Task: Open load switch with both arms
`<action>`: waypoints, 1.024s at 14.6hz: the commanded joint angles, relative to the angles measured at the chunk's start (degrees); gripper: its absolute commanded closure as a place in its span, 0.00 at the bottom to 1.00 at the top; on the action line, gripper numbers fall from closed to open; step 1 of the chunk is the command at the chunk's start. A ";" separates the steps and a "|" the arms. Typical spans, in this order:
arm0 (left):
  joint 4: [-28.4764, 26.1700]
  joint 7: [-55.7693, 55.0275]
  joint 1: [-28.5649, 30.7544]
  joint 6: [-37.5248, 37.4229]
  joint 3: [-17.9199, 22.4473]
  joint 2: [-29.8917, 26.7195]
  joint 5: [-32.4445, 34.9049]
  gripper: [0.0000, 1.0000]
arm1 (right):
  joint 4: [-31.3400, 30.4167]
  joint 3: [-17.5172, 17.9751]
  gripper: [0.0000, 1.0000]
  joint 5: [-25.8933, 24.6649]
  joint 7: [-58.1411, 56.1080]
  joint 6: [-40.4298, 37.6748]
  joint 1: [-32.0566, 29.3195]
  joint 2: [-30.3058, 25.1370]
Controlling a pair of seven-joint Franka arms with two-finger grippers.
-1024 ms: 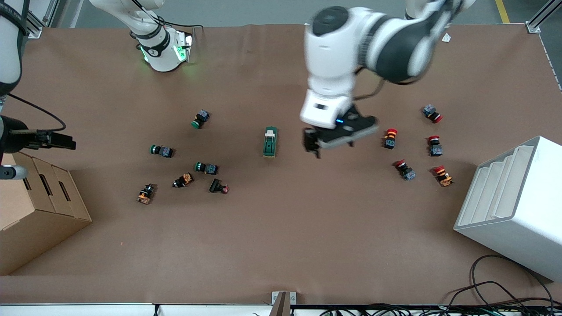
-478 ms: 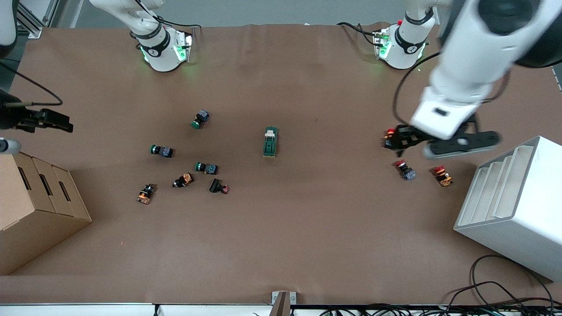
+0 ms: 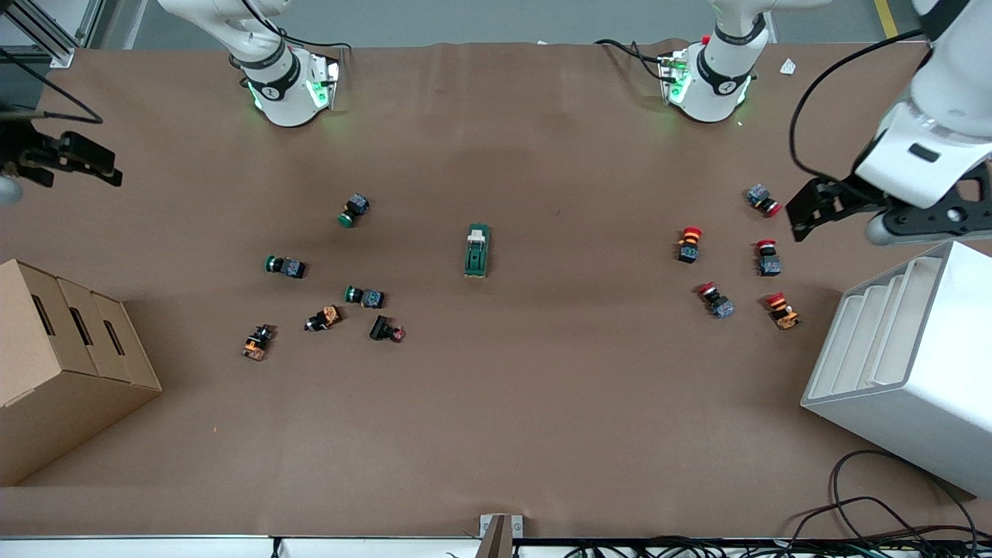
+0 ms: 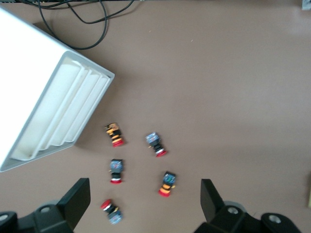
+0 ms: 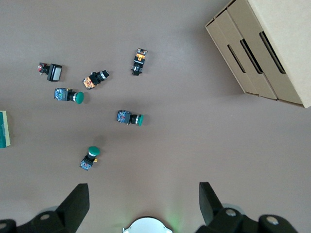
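The left gripper [image 3: 806, 211], jaws spread and empty, has swung away from the small dark-green load switch with a white lever [image 3: 477, 250] and now hangs high near the white ribbed bin [image 3: 914, 364]. The right gripper [image 3: 93, 163], also spread, hangs well apart from the switch. The switch lies untouched mid-table on brown paper [image 3: 496, 418]; the work looks finished or abandoned.

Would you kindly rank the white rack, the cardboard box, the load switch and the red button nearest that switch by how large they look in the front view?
1. White rack and cardboard box: the rack looks larger, and both are cut off by the picture's edge.
2. Load switch.
3. Red button.
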 commanded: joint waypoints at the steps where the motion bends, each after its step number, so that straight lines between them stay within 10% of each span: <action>1: -1.56 5.70 0.57 -2.04 3.25 -2.57 -4.64 0.00 | -2.13 -0.06 0.00 -0.88 -0.26 0.39 0.13 -2.74; 15: -8.60 12.13 0.92 -4.15 4.50 -8.73 -6.06 0.00 | -2.13 -0.06 0.00 0.96 0.97 -0.40 -0.05 -3.19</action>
